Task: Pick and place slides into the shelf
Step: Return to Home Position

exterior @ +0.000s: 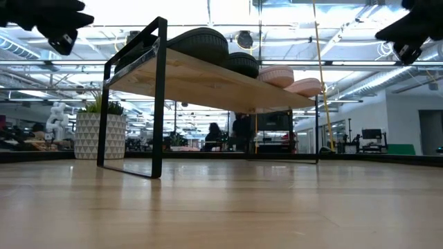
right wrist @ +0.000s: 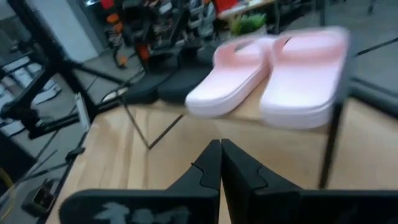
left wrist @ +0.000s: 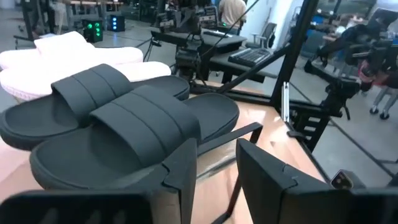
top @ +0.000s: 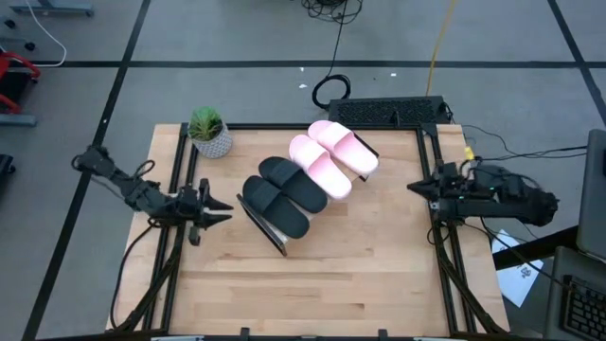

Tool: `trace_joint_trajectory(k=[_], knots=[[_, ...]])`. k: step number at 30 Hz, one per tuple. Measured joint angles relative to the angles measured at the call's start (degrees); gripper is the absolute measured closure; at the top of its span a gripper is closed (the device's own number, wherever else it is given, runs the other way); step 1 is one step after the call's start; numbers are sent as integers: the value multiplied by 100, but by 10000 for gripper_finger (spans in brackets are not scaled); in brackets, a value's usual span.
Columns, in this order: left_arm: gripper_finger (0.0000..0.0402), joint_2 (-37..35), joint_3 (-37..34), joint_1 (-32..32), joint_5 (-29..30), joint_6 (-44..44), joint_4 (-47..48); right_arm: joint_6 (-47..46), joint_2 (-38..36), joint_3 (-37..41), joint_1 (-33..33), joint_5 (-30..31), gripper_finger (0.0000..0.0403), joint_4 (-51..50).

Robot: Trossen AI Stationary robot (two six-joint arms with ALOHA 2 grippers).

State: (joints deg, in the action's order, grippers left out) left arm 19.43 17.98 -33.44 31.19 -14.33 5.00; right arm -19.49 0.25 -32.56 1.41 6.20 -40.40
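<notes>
4 slides [top: 322,168] on shelf [exterior: 208,83], long axis diagonal. Left claw [top: 225,212] spread, empty, off black end; right claw [top: 413,188] closed tight, empty, off pink end. You retract both outward.

Wooden table [top: 312,275] carried the shelf [exterior: 208,81] near its middle, standing on dark end panels and set at a slant to the table edges. A potted plant [top: 208,133] in a white patterned pot stood near the far-left corner. Four slides lay side by side on the shelf board, straps up: black pair [top: 284,194] at the nearer end, pink pair [top: 333,156] just beside them at the farther end.
</notes>
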Motion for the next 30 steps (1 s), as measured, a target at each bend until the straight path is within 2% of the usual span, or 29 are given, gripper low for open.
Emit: trace_joint_trajectory(k=[6,9,12,15,21,25,30], knots=[[289,-824,0,965,-1232,223,724,-102,2,795,-2,-374,403,618],[289,-1404,0,1246,-1529,242,1208,-99,2,898,-2,-370,403,699],[289,-1890,0,1363,-1625,216,1592,-85,0,899,-2,-471,403,775],[289,-1912,-98,1354,-1639,85,1778,-135,2,899,-2,-499,403,830],[289,-1916,-744,1354,-1723,-99,1261,-168,0,933,-2,-489,403,971],[289,-1920,-969,1354,-1867,-106,972,-171,-2,1277,-2,-517,403,1416],[289,-1922,-973,1354,-1973,-105,955,-282,-2,1912,-2,-897,403,2176]])
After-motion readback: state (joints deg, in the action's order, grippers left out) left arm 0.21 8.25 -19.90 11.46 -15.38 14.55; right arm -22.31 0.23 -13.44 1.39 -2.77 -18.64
